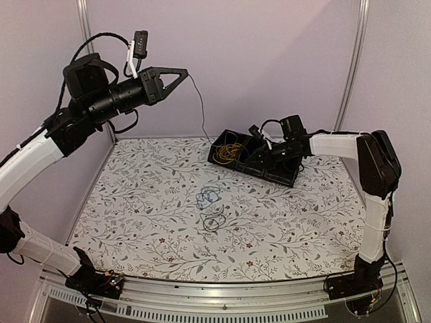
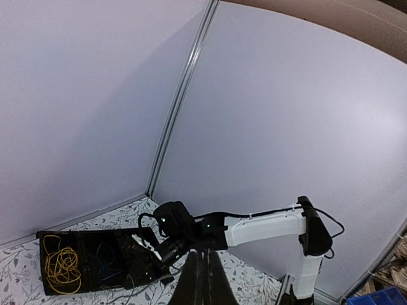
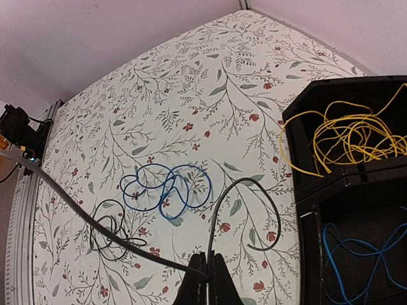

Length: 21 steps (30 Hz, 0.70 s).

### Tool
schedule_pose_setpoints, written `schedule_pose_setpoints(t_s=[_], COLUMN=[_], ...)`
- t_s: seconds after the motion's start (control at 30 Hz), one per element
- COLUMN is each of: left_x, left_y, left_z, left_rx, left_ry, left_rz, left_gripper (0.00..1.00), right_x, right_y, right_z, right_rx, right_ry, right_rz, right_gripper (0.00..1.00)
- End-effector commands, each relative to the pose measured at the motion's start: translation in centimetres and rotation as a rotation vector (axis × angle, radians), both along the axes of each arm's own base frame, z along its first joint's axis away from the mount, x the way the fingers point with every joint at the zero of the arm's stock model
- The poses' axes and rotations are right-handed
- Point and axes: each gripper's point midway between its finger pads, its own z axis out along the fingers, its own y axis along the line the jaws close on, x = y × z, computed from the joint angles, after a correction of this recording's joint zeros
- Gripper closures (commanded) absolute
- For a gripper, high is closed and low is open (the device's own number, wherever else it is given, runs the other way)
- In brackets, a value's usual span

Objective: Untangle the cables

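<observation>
A thin black cable (image 1: 201, 111) hangs slack from my raised left gripper (image 1: 183, 71) down to my right gripper (image 1: 256, 156) at the black tray (image 1: 283, 180). In the right wrist view my right gripper (image 3: 207, 253) is shut on this black cable (image 3: 212, 222), whose free end curls over the table. My left gripper (image 2: 204, 251) shows closed jaws. A loose blue cable (image 1: 209, 196) (image 3: 166, 189) and a small black cable bundle (image 1: 214, 221) (image 3: 109, 236) lie mid-table. A yellow cable (image 1: 229, 151) (image 3: 346, 136) and another blue cable (image 3: 356, 254) lie in separate tray compartments.
The tray (image 3: 343, 184) stands at the back right of the floral table, near the rear wall. A metal rail (image 3: 19, 210) runs along the table's near edge. The right arm (image 2: 261, 229) reaches across over the tray.
</observation>
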Motion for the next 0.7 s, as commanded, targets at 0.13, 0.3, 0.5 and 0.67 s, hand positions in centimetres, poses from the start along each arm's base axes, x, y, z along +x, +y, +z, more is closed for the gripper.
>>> schedule_pose_setpoints(t_s=[0.13,0.3,0.5,0.67], left_x=[2.9,4.5,5.9,6.1], left_y=[-2.5,-4.5,-6.9,-7.4], left_z=[-5.6,-9.6,-14.5,-16.9], left_rx=[-0.019,0.02,0.089,0.123], left_ry=[0.062,0.117,0.204,0.248], left_rz=[0.028,0.003,-0.043,-0.056], left_gripper=[0.99,0.77,0.55,0.51], right_x=[3.6,5.3,7.3,8.7], right_y=[-6.3,-10.1,-14.7,-18.2], right_z=[11.6,14.4,16.9,18.4], right_rx=[0.032,0.035,0.007,-0.014], right_ry=[-0.198,-0.247,-0.315,-0.355], right_rz=[-0.149,-0.238,-0.345,-0.422], right_gripper=[1.0,1.0,1.0,1.0])
